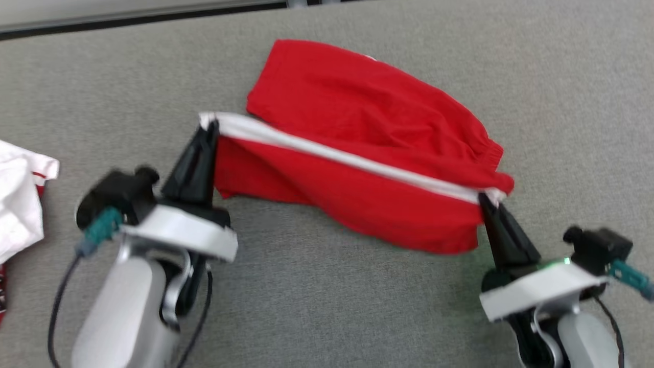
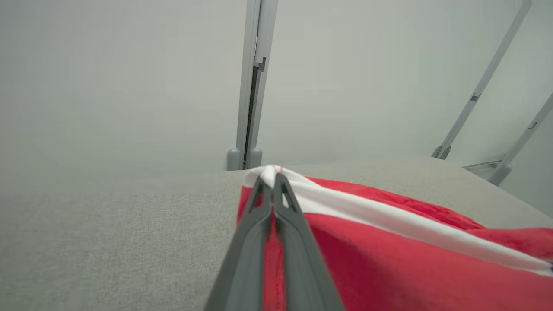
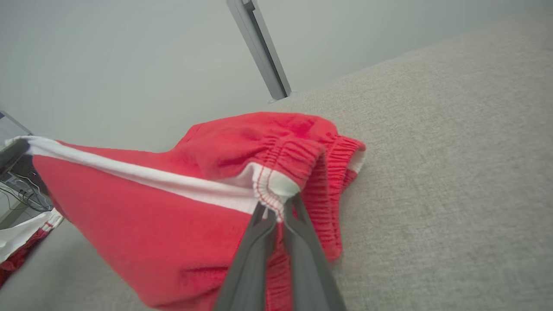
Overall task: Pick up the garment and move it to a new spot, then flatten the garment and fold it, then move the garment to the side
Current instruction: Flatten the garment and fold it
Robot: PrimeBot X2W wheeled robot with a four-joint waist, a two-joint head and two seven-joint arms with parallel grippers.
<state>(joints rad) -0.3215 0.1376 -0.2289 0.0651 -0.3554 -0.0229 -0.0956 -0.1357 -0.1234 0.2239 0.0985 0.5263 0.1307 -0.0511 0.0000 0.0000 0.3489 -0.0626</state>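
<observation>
The surface (image 1: 327,306) is a flat grey woven covering that spreads out on every side of the jaws. The red garment (image 1: 357,102) lies on it only with its far part, beyond both pairs of jaws. A white and red cloth (image 1: 20,204) lies on it too, well out to the outer side of the jaws of the left gripper (image 1: 210,125).

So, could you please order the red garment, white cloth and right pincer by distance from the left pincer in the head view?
1. Red garment: held in the left pincer.
2. White cloth: at the view's left edge.
3. Right pincer: far right, gripping the garment too.
</observation>
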